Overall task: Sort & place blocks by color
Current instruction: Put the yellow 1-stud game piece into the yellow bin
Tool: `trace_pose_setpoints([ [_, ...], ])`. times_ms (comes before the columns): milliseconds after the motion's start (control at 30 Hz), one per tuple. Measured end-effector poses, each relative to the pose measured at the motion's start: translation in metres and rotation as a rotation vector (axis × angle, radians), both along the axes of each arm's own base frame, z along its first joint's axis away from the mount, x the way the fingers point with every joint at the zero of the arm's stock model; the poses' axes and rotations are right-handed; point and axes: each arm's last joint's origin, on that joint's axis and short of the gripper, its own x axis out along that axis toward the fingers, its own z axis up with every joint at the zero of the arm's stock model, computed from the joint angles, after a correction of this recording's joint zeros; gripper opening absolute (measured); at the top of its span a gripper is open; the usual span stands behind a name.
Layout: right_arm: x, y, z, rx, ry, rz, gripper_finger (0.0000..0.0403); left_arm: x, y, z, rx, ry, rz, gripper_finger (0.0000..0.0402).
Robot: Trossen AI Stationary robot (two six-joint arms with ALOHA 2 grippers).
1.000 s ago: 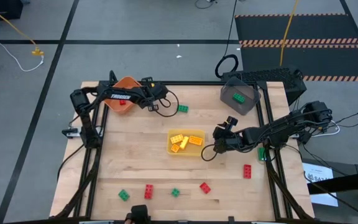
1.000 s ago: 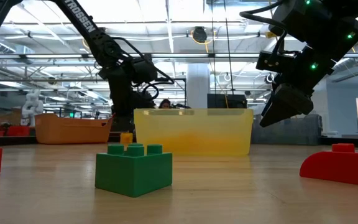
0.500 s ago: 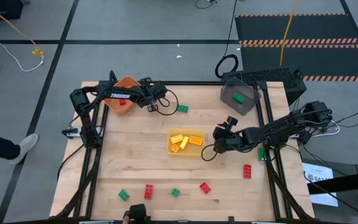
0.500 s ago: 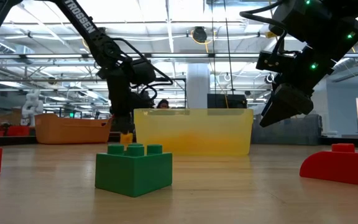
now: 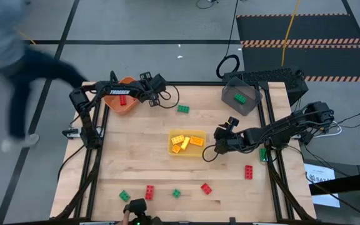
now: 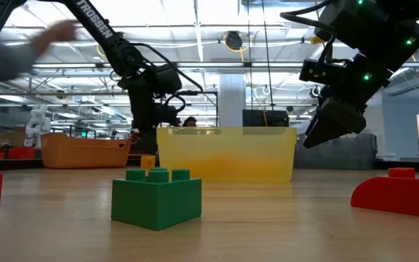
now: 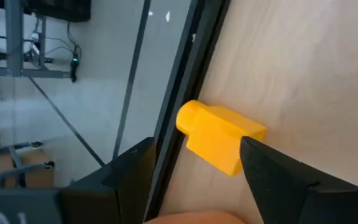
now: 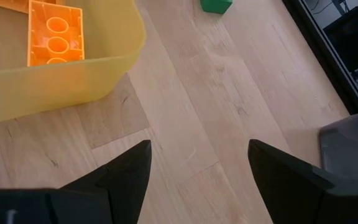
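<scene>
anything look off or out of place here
One yellow block lies on the bare table beside the orange bin, between the left gripper's open fingers, not in the yellow bin with the others.

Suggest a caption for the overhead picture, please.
Two robot arms sort small plastic toy bricks into an orange bin, yellow bin and grey bin.

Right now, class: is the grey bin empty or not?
Not empty. The high view shows one green block inside the grey bin.
</scene>
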Motion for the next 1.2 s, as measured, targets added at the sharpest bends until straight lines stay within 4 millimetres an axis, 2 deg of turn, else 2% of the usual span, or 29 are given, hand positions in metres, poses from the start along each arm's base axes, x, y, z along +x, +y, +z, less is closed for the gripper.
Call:
trace_pose_setpoints([
  [233,0.000,0.000,0.000,0.000,0.001,0.000,0.0258,-0.005,0.002,-0.002,-0.028,0.023,0.003,0.0202],
  [467,0.000,0.000,0.000,-0.002,0.004,0.003,0.0258,-0.009,0.004,-0.001,-0.151,0.024,-0.039,0.0180],
  [667,0.000,0.000,0.000,0.000,-0.001,0.001,0.0258,-0.012,0.036,0.040,-0.324,-0.283,0.173,0.0151],
  [767,0.000,0.000,0.000,0.000,-0.004,0.001,0.0258,-0.012,0.047,0.062,-0.413,-0.401,0.218,0.0144],
  [933,0.001,0.000,0.000,0.001,-0.007,0.000,0.0258,-0.008,0.051,0.080,-0.359,-0.445,0.306,0.0143],
  [1033,0.001,0.000,0.000,0.002,-0.011,0.001,0.0258,-0.010,0.056,0.073,-0.361,-0.479,0.425,0.0143],
  [1200,0.002,0.000,0.001,0.006,-0.025,0.001,0.0258,-0.014,0.064,0.041,-0.447,-0.447,0.630,0.0143],
])
